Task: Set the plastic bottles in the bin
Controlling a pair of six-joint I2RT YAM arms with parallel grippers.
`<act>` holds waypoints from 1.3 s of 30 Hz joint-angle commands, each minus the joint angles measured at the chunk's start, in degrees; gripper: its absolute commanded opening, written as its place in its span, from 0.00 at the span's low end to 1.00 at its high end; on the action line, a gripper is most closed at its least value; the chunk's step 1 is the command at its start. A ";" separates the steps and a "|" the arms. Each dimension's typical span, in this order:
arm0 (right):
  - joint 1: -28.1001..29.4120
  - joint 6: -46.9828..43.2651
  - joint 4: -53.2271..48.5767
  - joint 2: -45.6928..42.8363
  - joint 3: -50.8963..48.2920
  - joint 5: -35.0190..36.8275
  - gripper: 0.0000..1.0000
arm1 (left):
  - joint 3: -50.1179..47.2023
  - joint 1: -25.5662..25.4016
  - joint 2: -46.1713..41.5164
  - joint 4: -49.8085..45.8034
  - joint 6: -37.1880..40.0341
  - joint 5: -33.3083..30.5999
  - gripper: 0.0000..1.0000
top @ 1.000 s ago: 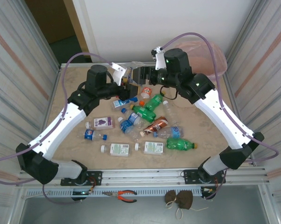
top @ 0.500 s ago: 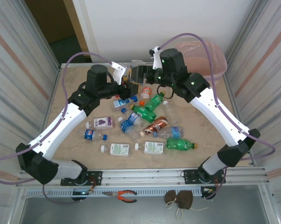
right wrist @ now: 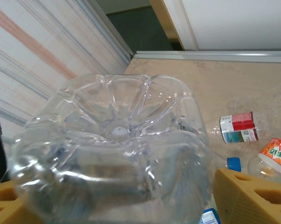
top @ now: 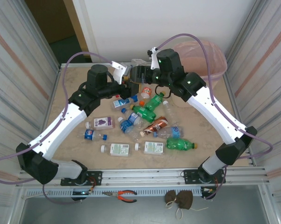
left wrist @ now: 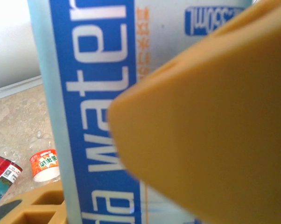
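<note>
While both arms met above the far middle of the table [top: 203, 133], the left gripper [top: 127, 82] was clamped on a clear bottle [left wrist: 94, 93] with a blue "water" label. The right gripper [top: 136, 77] had its fingers [right wrist: 245, 196] either side of the bottle's base; could not tell if gripping. Other bottles [top: 150, 122] lay scattered mid-table. The bin [top: 214, 55] stood at the far right corner.

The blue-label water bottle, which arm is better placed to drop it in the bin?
Right: the right tool straddles the water bottle that the left tool grips, and the bin stands at the far right corner.
</note>
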 commanded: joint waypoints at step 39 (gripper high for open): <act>-25.15 -11.24 -0.40 -4.18 7.38 -0.74 0.56 | -5.63 -0.29 -11.51 -2.95 1.65 -5.99 0.67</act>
